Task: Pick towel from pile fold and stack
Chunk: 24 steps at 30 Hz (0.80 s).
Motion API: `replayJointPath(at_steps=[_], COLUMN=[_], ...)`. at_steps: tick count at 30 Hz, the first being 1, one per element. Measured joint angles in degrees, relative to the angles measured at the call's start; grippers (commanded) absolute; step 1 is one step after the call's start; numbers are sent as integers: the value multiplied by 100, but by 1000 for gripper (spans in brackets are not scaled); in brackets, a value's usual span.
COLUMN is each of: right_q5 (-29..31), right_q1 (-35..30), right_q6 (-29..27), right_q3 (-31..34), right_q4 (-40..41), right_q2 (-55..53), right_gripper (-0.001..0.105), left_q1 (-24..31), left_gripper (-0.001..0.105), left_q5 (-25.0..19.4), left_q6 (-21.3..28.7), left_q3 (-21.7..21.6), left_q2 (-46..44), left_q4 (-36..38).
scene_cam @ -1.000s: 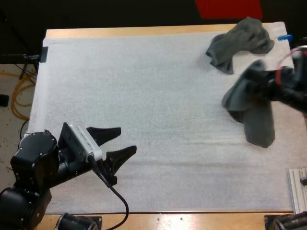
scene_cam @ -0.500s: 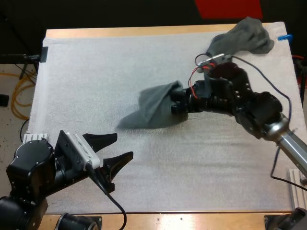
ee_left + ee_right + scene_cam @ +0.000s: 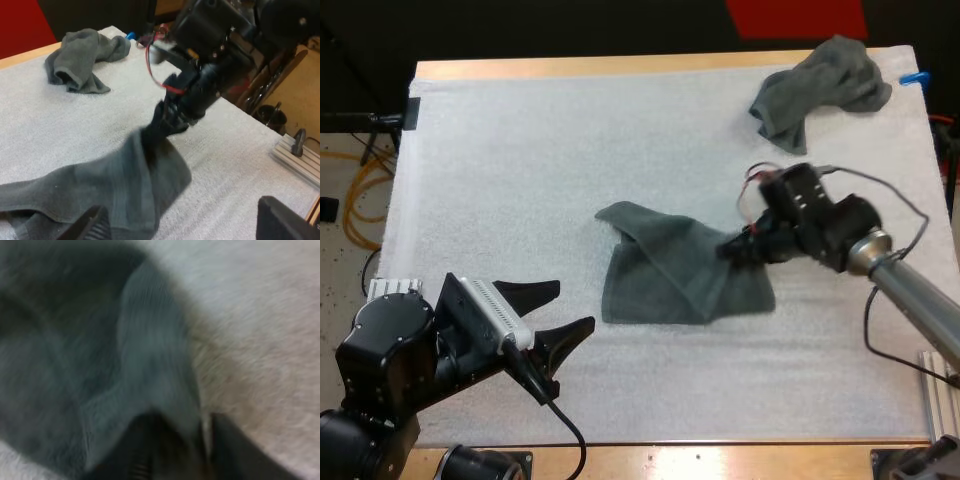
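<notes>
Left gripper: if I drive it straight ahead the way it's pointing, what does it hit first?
Most likely the spread towel on the mat: the open left gripper points at its near edge. The right gripper, pinching that towel's far side, lies beyond. Height is unclear.

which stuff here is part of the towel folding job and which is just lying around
Job: spread dark grey-green towel in the middle, pinched by the right gripper; crumpled dark grey-green towel, far right; open left gripper.
Lying about: ribbed metal rail, near right; orange cable, far left.
</notes>
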Motion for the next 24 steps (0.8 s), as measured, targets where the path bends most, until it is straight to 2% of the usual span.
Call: replayJointPath(at_steps=[1,2,6,10,24], right_q5=[3,14,34,65,53], right_q1=[-99,-186,-468,-501,-489], right_q6=[0,0,-13,-157,-192], right_q3=[-40,-81,-152,-152,-167], right_q4=[28,86,385,813,2238], right_q2=[-4,-17,-234,-653,-2474], right_gripper=[88,90,84,73,73], left_q1=[0,0,0,0,0], left_gripper=[60,60,60,60,60], left_q5=[0,0,0,0,-62], left_q6=[0,0,0,0,0], left_q3=[0,0,0,0,0], left_q2=[0,0,0,0,0], left_q4=[4,15,24,27,168])
